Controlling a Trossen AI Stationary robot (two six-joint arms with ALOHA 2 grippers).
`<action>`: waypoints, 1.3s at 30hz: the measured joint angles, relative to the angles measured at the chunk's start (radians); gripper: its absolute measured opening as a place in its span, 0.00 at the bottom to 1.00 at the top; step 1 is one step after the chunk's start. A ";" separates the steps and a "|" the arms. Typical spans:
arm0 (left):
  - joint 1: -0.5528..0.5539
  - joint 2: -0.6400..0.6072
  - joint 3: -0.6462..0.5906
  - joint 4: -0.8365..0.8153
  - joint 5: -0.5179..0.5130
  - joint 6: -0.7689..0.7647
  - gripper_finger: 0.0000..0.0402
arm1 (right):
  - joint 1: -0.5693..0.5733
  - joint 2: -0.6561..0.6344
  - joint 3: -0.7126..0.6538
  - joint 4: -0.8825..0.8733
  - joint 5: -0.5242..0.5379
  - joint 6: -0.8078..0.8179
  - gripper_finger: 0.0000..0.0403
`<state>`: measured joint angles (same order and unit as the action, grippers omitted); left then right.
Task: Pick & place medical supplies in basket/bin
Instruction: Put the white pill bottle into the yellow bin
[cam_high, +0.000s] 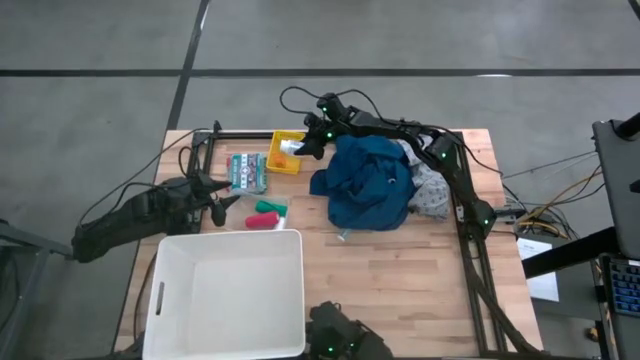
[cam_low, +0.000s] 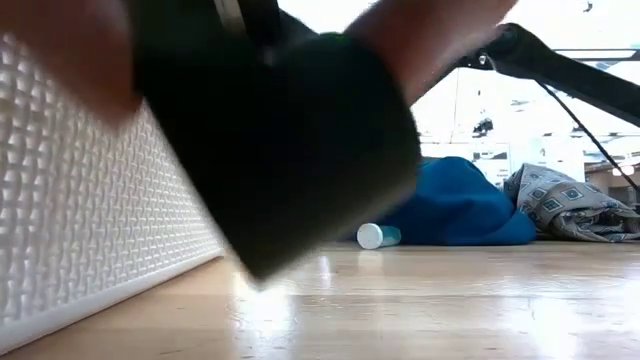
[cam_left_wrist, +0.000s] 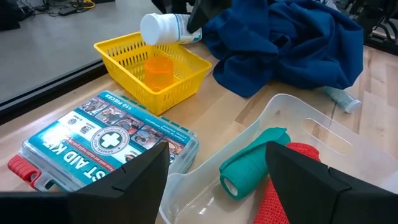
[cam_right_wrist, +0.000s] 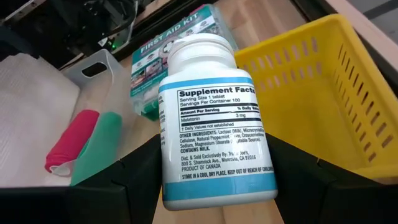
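My right gripper (cam_right_wrist: 217, 183) is shut on a white pill bottle (cam_right_wrist: 211, 118) above the small yellow basket (cam_high: 287, 152), which holds an orange bottle (cam_left_wrist: 159, 71). My left gripper (cam_left_wrist: 217, 158) is open and hovers over a clear tray (cam_left_wrist: 292, 124) that holds a green roll (cam_left_wrist: 252, 168) and a red roll (cam_left_wrist: 280, 193). The blue garment (cam_high: 368, 182) lies heaped on the table's right half, with the grey speckled cloth (cam_high: 432, 192) beside it. A small white-capped tube (cam_low: 378, 236) lies at the garment's near edge. The white tub (cam_high: 225, 290) stands at the near left. My right gripper pinches the white bottle's body near its base (cam_right_wrist: 186, 186) between the two fingers, one on each side. The cap (cam_right_wrist: 202, 53) points away from the wrist. The bottle is lifted clear and lies roughly level above the yellow basket's right side.
A first aid kit box (cam_high: 247, 172) lies flat left of the yellow basket. The tub's textured wall (cam_low: 80, 210) fills the low view's left. A dark blurred shape (cam_low: 290, 140) close to the low camera hides much of the table. Bare wood lies right of the tub (cam_high: 400, 280).
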<state>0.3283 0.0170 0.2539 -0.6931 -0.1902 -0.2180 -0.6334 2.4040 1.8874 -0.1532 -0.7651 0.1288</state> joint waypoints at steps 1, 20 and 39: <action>0.000 0.000 0.000 0.000 0.000 0.000 0.68 | 0.000 -0.003 0.000 -0.001 0.000 0.000 0.60; 0.000 0.000 0.000 0.000 0.000 0.000 0.68 | 0.108 -0.106 0.000 -0.176 0.517 0.210 0.60; 0.000 0.000 0.000 0.000 0.000 0.000 0.68 | 0.104 -0.107 0.000 -0.157 0.495 0.179 0.60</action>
<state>0.3283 0.0170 0.2539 -0.6930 -0.1902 -0.2180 -0.5294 2.2974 1.8874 -0.3099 -0.2703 0.3082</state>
